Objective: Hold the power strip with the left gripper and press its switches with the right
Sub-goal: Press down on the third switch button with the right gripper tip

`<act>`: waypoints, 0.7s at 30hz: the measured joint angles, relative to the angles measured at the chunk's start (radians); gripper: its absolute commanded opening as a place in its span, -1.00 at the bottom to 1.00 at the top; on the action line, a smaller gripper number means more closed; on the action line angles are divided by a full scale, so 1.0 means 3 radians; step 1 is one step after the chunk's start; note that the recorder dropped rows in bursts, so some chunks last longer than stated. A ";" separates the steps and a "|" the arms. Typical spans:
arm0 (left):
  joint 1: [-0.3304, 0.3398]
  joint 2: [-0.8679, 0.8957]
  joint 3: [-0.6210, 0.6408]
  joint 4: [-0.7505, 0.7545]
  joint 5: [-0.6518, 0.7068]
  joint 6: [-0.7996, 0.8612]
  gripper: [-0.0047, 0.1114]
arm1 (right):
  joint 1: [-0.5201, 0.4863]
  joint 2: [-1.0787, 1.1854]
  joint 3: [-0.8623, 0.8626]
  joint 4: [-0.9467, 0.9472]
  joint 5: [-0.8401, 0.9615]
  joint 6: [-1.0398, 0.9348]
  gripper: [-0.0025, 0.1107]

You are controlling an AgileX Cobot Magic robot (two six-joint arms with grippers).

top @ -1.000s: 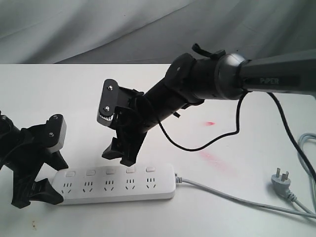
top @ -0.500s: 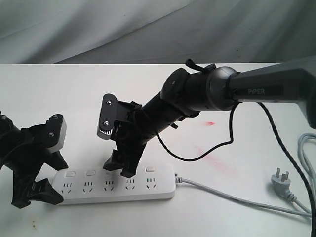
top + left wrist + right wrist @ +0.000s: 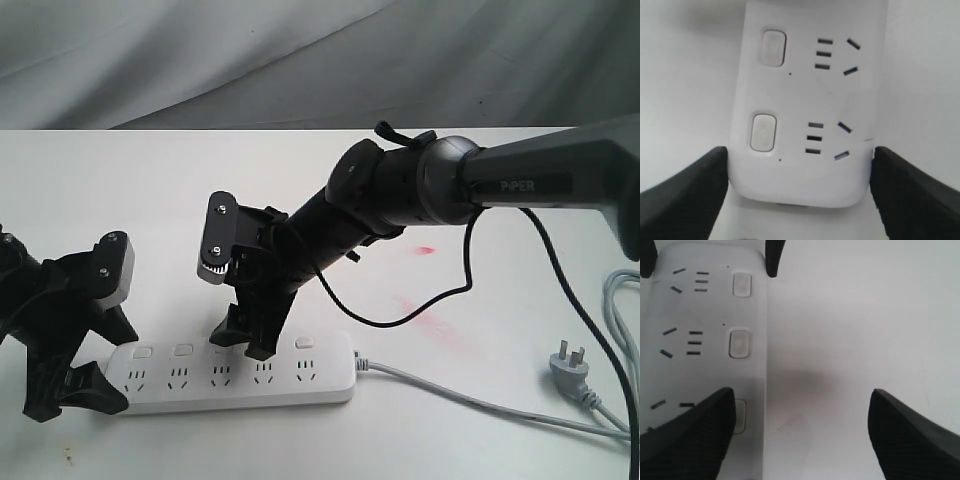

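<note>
Exterior view shows you the power strip (image 3: 235,375) lying lengthwise across the desk (image 3: 120,200), with its cord (image 3: 450,392) trailing toward the right arm's side. The left gripper (image 3: 125,372) has its jaws clamped across the free end, one on each long side. The right gripper (image 3: 243,343) is nearer the switches (image 3: 182,349). Its jaws are spread wide at mid-strip, one tip over the switch row and the other over bare desk. You cannot tell whether that tip is touching, and the press looks like a short push straight down.

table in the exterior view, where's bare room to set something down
Bare: the table beyond the left gripper, and a narrow band before the power strip. Crowded: right gripper over the strip, cord and plug at right.
</note>
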 measured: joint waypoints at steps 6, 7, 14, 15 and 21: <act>0.0000 0.0000 0.0000 0.0000 0.0000 0.0000 -0.24 | 0.0000 0.0000 0.0000 0.0000 0.0000 0.0000 0.25; 0.0000 0.0000 0.0000 0.0000 0.0000 0.0000 -0.24 | 0.0000 0.0000 0.0000 0.0000 0.0000 0.0000 0.25; 0.0000 0.0000 0.0000 0.0000 0.0000 0.0000 -0.24 | 0.0000 0.0030 0.0000 0.0000 0.0000 -0.0007 0.25; 0.0000 0.0000 0.0000 0.0000 0.0000 0.0000 -0.24 | 0.0000 0.0046 0.0000 0.0000 0.0000 -0.0014 0.25; 0.0000 0.0000 0.0000 0.0000 0.0000 0.0000 -0.24 | 0.0000 0.0075 0.0000 0.0049 0.0000 -0.0014 0.25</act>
